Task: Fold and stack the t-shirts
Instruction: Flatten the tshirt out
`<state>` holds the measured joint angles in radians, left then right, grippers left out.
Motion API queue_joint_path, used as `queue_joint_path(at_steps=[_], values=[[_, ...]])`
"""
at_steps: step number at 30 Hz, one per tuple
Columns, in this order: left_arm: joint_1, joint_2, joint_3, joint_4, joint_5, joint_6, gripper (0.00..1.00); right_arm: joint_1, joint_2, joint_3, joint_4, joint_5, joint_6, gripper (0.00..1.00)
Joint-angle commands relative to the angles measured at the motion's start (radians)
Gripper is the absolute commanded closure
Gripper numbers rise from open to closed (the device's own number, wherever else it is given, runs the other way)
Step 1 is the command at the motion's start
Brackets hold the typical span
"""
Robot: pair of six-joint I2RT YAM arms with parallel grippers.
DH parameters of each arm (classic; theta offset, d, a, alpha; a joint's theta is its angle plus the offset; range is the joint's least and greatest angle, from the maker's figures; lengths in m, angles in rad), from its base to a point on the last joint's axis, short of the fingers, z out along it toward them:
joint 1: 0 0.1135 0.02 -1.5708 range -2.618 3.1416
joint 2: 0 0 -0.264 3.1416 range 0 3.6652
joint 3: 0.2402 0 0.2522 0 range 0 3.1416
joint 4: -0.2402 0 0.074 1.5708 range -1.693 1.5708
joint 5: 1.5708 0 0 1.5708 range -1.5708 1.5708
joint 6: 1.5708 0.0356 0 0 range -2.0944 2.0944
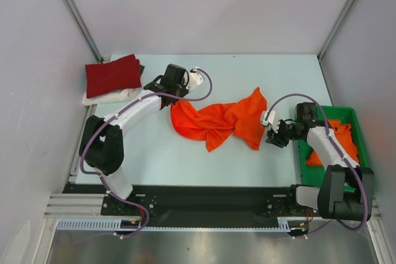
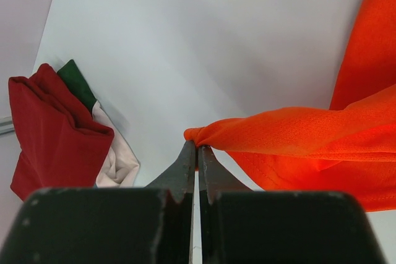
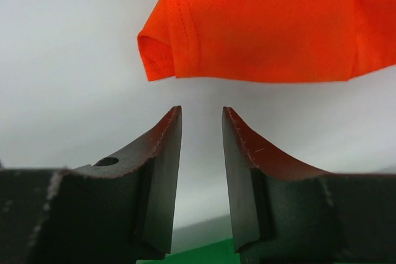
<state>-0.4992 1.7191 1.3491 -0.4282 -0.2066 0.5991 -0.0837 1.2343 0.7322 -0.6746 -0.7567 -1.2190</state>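
Observation:
A bright orange t-shirt (image 1: pixel 216 122) lies crumpled and stretched across the middle of the table. My left gripper (image 1: pixel 176 101) is shut on its left corner; in the left wrist view the closed fingertips (image 2: pixel 198 148) pinch a bunched tip of the orange cloth (image 2: pixel 297 134). My right gripper (image 1: pixel 273 132) is open and empty just off the shirt's right end. In the right wrist view (image 3: pixel 202 112) it sits a short way from a hemmed edge of the orange cloth (image 3: pixel 266 23), not touching it. A folded dark red t-shirt (image 1: pixel 112 73) lies on a white one (image 1: pixel 114 96) at the back left.
A green plastic bin (image 1: pixel 356 122) stands at the right edge with another orange t-shirt (image 1: pixel 339 143) in it, under my right arm. A bit of dark green cloth (image 2: pixel 77 81) shows under the red and white stack (image 2: pixel 49 134). Grey walls close in the table.

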Motion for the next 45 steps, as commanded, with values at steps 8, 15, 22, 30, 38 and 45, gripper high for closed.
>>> queue_joint_path(at_steps=[8,15,22,30,38,45], values=[[-0.007,0.020,-0.004,0.011,-0.007,-0.038,1.00,0.073,0.001,-0.112,0.214,0.039,-0.350,0.62],[-0.006,0.054,0.010,0.017,-0.014,-0.042,0.99,0.076,0.034,-0.099,0.182,0.023,-0.513,0.59],[-0.009,0.077,0.025,0.020,-0.024,-0.041,1.00,0.134,0.094,-0.091,0.159,0.016,-0.583,0.58],[-0.010,0.088,0.018,0.026,-0.031,-0.041,1.00,0.180,0.140,-0.074,0.170,0.028,-0.590,0.58],[-0.010,0.089,0.018,0.029,-0.033,-0.047,0.99,0.182,0.182,-0.066,0.202,0.057,-0.574,0.61],[-0.013,0.097,0.024,0.031,-0.034,-0.047,1.00,0.203,0.175,-0.079,0.260,0.077,-0.508,0.74]])
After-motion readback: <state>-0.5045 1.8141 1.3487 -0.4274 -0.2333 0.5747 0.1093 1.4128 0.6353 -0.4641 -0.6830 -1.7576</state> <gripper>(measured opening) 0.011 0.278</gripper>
